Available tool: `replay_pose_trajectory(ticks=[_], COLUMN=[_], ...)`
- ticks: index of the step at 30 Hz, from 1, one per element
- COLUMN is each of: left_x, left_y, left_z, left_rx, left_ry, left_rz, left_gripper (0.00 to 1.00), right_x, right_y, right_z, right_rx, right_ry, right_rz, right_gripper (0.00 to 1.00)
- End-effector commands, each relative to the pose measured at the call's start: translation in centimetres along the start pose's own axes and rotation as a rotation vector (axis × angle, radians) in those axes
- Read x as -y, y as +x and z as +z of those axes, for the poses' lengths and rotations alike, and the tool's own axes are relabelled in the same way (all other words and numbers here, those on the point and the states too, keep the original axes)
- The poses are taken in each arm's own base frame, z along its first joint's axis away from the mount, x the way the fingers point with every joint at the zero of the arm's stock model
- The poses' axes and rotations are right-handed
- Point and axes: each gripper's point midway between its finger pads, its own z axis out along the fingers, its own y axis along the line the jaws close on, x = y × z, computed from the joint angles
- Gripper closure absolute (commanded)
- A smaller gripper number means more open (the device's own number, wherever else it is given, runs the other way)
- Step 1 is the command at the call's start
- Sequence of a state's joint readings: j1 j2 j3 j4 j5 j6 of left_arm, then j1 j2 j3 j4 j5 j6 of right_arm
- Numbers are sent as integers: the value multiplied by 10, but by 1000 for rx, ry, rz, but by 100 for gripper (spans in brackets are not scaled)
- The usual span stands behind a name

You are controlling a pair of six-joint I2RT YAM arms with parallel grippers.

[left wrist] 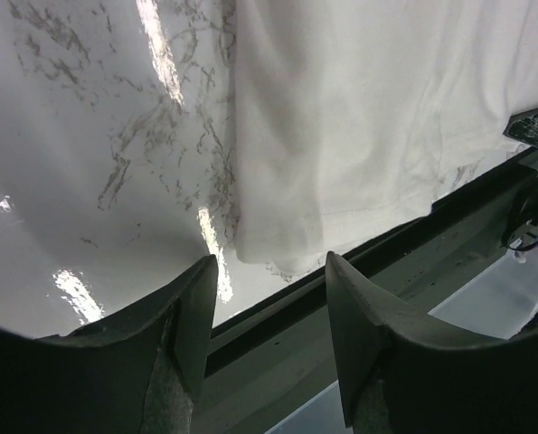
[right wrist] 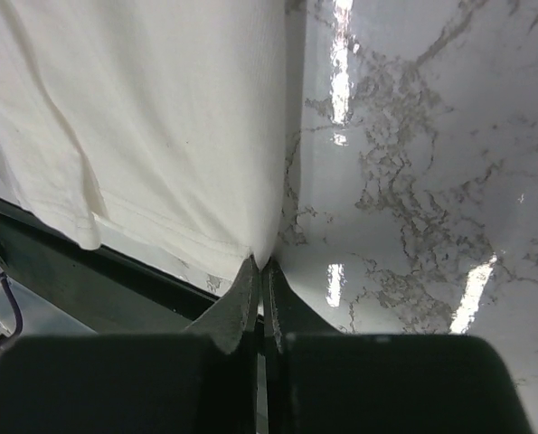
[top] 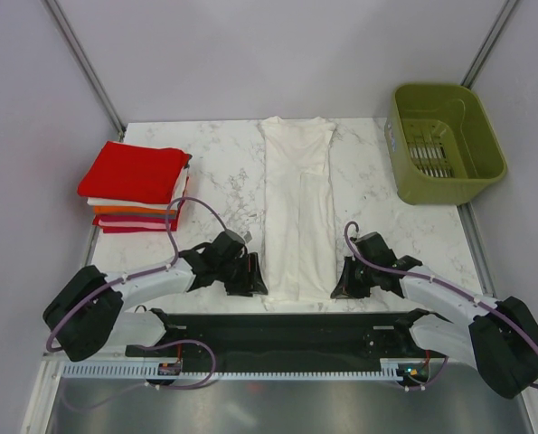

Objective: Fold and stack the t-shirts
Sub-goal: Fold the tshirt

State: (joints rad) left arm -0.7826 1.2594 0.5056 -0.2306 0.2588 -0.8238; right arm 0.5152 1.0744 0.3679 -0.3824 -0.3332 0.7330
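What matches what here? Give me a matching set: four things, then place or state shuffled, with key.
Things:
1. white t-shirt
2. folded stack
3. basket
4. right gripper

Place or state:
a. table's far right
b. shut on a hem corner
c. table's left side
d. spread lengthwise down the middle

Pairs: 1-d, 2-c, 3-a, 4-b

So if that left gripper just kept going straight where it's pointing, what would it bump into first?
Probably the near corner of the white t-shirt, lying right ahead of the open left gripper by the table edge; depth is unclear, so it may touch the table too.
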Motion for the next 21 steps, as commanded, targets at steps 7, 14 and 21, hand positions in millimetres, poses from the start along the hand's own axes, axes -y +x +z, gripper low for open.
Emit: replay_pose_trajectory(ticks=[7,14,21], left_x=[15,14,37], left_y=[-3,1,-11], left_z=[20,19,-1], left_rx=[-30,-44,-21], left_ry=[61,43,115], left_rz=[-30,-25,-16], left_gripper=[48,95,98], right_x=[5,-5,-34], right_y=[2,-2,-28], right_z=[3,-4,-30], right_rx=[3,22,112], right_ry=[15,-20,-63], right_rz=[-5,-7,-41], right_gripper=[100,100,100])
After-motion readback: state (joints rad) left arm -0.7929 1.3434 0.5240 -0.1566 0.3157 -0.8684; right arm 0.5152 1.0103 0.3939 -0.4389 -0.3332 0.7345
